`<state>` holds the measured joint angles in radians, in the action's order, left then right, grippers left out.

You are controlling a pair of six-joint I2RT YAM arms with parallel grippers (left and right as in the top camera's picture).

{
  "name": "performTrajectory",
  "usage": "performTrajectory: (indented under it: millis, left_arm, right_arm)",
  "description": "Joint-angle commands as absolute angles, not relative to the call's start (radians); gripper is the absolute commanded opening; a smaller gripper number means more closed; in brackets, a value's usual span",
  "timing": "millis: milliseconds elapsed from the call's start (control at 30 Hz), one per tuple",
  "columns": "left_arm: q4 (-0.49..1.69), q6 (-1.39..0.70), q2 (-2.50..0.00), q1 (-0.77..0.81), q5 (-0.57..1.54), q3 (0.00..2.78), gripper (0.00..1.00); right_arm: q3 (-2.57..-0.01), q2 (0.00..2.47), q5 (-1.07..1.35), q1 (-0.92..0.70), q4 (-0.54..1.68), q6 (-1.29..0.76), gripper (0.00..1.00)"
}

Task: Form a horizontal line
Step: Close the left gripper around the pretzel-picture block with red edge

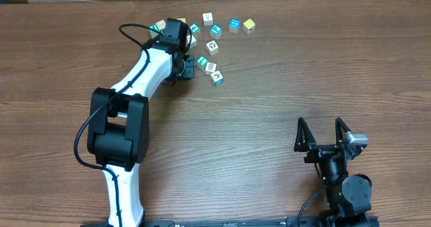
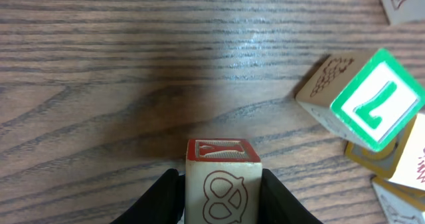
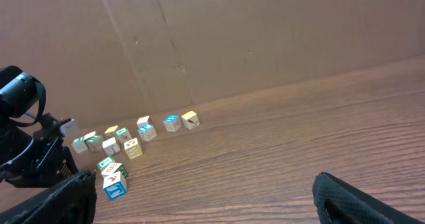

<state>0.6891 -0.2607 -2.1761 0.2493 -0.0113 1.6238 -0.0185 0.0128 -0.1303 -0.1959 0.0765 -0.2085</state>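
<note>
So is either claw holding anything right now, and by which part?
The left claw grips a red-topped block by two opposite side faces. The right claw is open and holds nothing.

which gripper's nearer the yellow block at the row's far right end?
Left. The left gripper is in the block cluster, at the opposite end from the yellow block. The right gripper sits by the near table edge, far from it, jaws open.

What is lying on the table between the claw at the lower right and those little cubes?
Nothing: the overhead view shows only bare table between the right gripper and the cubes.
</note>
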Motion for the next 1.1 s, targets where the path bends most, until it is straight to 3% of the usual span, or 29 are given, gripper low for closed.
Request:
performTrajectory:
  millis: [0,133,267,500,1067]
  left_arm:
    - [0.695,-0.213,-2.183,0.251,-0.01,1.624,0.34]
    - [0.69,-0.213,-2.183,0.251,-0.01,1.624,0.45]
    - [0.676,-0.213,-2.183,0.251,-0.01,1.624,0.47]
    - [0.675,-0.213,-2.183,0.251,-0.01,1.624,0.39]
    - [0.689,-0.213,-2.183,0.249,-0.01,1.624,0.4]
  right_arm:
    - [-0.008,0.003,-0.127,-0.189,0.073,-0.209,1.0]
    - [-0.008,0.003,-0.127,-0.189,0.073,-0.208,1.0]
    - [-0.008,0.003,-0.127,-0.189,0.073,-0.209,1.0]
    - [-0.008,0.003,-0.127,-0.189,0.073,-0.208,1.0]
    - [-0.008,0.003,-0.127,-0.189,0.073,-0.209,1.0]
